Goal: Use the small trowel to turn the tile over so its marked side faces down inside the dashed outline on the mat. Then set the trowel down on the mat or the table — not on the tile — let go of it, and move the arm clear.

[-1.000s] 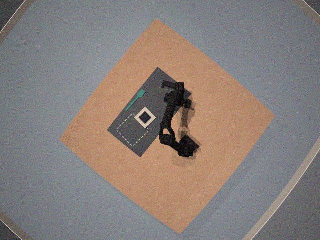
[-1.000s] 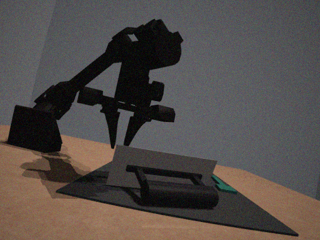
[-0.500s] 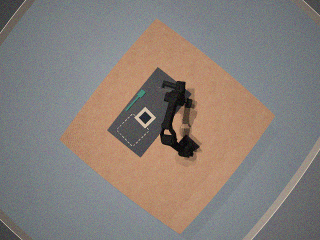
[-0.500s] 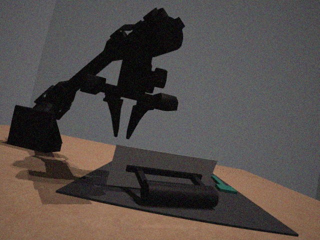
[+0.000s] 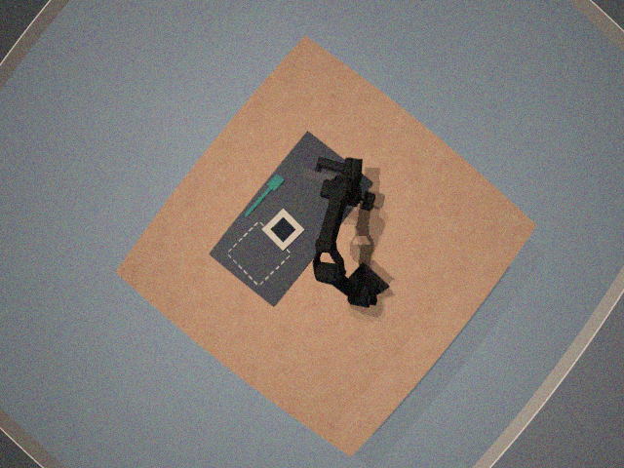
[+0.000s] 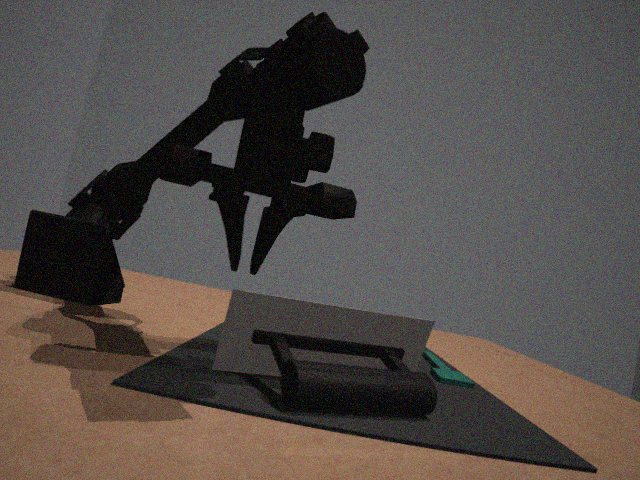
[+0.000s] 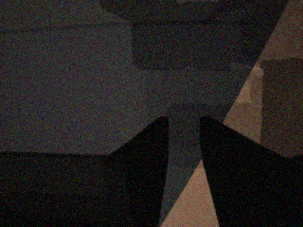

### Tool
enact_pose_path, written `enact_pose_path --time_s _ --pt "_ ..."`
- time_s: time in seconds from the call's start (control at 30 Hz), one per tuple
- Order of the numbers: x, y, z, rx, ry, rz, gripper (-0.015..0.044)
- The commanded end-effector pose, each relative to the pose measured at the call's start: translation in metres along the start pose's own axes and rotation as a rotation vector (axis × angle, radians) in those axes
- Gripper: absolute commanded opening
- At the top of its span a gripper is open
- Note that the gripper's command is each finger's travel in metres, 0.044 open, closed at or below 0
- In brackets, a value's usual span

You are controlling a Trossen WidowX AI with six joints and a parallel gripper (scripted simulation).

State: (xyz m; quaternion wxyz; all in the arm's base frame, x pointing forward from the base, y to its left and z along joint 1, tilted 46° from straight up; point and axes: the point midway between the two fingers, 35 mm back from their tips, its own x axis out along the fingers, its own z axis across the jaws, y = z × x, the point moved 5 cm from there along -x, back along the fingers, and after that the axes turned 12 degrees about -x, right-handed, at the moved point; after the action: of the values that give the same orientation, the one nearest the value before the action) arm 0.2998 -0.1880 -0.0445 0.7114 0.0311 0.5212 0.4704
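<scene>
The trowel, with a dark cylindrical handle point(image 5: 329, 164) point(image 6: 361, 391), lies on its side near one end of the mat, its grey blade point(image 6: 325, 315) standing upright. The tile point(image 5: 272, 229), pale-bordered with a dark square in its middle, lies flat across the upper-right edge of the dashed outline point(image 5: 244, 270). The tile is hidden in the exterior view. My gripper point(image 6: 244, 271) point(image 7: 184, 125) points down with its fingers a narrow gap apart. Nothing is between them. Its tips hang above the level of the blade's left end. The arm hides it in the top view.
A flat teal tool point(image 5: 261, 195) point(image 6: 450, 376) with a thin handle lies along the far side of the dark mat point(image 5: 274, 294) point(image 6: 516, 444). The mat rests on the tan table point(image 5: 347, 393). The arm's base point(image 5: 370, 284) point(image 6: 69, 258) stands beside the mat.
</scene>
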Motion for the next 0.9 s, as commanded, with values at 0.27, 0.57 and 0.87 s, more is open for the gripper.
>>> enact_pose_path --time_s 0.27,0.57,0.87 --pt "0.000 0.000 0.000 0.000 0.000 0.000 0.0000" --pt "0.000 0.000 0.000 0.000 0.000 0.000 0.0079" --pt "-0.005 -0.011 -0.002 -0.256 0.001 -0.001 0.0100"
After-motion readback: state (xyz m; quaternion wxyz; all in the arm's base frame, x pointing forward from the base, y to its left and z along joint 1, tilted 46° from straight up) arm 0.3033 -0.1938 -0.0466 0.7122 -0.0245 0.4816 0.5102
